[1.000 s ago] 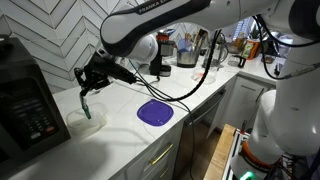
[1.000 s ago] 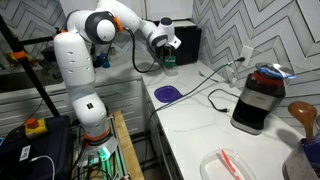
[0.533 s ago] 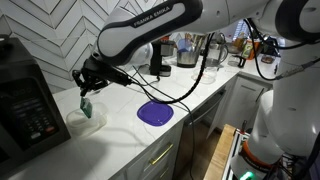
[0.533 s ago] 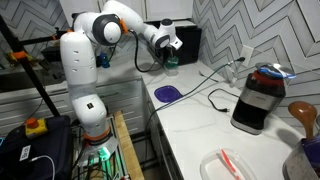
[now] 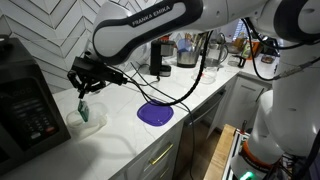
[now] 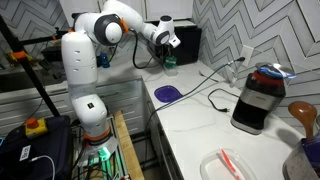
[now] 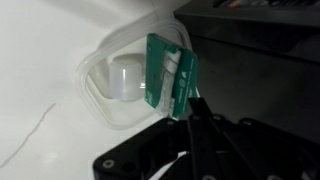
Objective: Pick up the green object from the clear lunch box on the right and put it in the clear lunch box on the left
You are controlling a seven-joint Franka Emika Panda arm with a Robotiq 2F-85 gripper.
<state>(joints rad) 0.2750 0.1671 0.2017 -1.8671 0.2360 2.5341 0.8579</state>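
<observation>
My gripper [image 5: 84,93] is shut on the green object [image 7: 168,72], a flat green and white packet. It hangs just above a clear lunch box [image 7: 120,85] that stands on the white counter next to the black microwave [image 5: 25,100]. In the wrist view the packet is over the box's rim, and a white round thing lies inside the box. In an exterior view the green object [image 5: 85,107] dangles over the box [image 5: 82,120]. In the other one the gripper [image 6: 166,50] holds it [image 6: 168,59] by the microwave. A second clear box with a red item [image 6: 232,162] sits at the counter's near end.
A purple lid [image 5: 154,112] lies flat on the counter, also seen in an exterior view [image 6: 167,93]. A black cable [image 6: 215,95] runs across the counter to a dark blender [image 6: 257,100]. Jars and appliances [image 5: 185,50] crowd the far end.
The gripper has moved a little toward the microwave and down, carrying the green object over the clear box.
</observation>
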